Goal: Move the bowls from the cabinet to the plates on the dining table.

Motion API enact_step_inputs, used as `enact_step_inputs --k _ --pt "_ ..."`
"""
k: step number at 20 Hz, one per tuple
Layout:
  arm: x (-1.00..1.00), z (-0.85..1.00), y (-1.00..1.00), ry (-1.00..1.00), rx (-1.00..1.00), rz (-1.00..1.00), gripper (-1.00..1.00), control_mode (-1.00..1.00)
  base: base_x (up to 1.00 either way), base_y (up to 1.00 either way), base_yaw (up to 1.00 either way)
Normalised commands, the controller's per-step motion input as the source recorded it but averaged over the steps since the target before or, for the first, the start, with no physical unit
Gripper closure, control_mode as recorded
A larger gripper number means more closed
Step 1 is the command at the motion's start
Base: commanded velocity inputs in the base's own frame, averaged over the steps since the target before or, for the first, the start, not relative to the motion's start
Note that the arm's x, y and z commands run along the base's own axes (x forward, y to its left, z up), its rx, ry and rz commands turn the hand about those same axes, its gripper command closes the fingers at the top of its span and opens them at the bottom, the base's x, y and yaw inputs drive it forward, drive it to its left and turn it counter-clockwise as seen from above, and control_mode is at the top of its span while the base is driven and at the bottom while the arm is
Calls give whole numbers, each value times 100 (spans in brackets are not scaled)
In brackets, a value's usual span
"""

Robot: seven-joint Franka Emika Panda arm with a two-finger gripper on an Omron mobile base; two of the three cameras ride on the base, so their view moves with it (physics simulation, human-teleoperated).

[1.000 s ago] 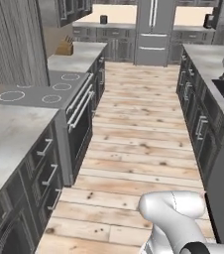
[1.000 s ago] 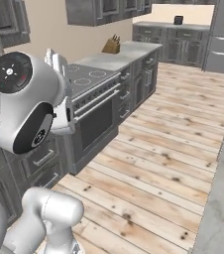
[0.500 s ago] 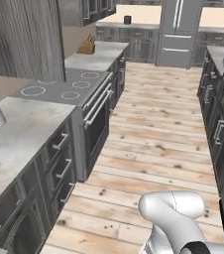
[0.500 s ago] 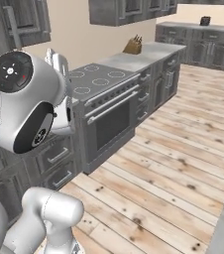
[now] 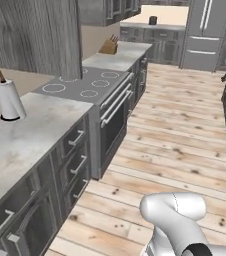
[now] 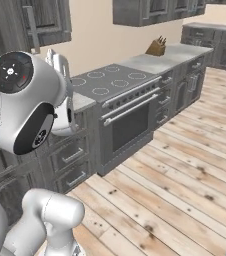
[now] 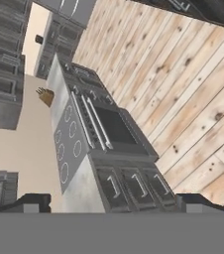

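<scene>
In the left base view the whole scene has swung since a second ago: the camera has turned with the base, so the stove [image 5: 87, 85] and the knife block [image 5: 108, 47] now sit farther right, and a paper towel roll [image 5: 7, 97] on the counter [image 5: 30, 135] has come into sight. I judge the robot is still driving and turning toward the wall units, with no bowl fetched yet; bowls, plates and dining table are not to be seen here. In the right base view the same turn shows: the stove [image 6: 117, 82] has slid toward the middle, and a dark wall cabinet [image 6: 30, 20] with a light bar handle now stands at upper left, above the arm's big joint; whether it is the one holding the bowls I cannot tell. In the hand view, rolled sideways, the pincer [image 7: 114, 204] looks past its spread dark tips, holding nothing, at the oven door [image 7: 115, 126] and the drawers [image 7: 134, 186] straight ahead, plank floor [image 7: 183, 74] off to one side. The lower counter run lies between base and wall, so a long reach may be needed.
</scene>
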Motion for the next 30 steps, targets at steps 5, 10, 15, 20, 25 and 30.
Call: enact_step_inputs --k 5,10,15,20,25,30 --pt "0 0 0 0 0 0 -100 100 0 0 25" --pt "0 0 0 0 0 0 -100 100 0 0 25" --pt "0 0 0 0 0 0 -100 100 0 0 25" --pt "0 0 0 0 0 0 -100 100 0 0 25" --pt "0 0 0 0 0 0 -100 100 0 0 25" --pt "0 0 0 0 0 0 -100 100 0 0 25"
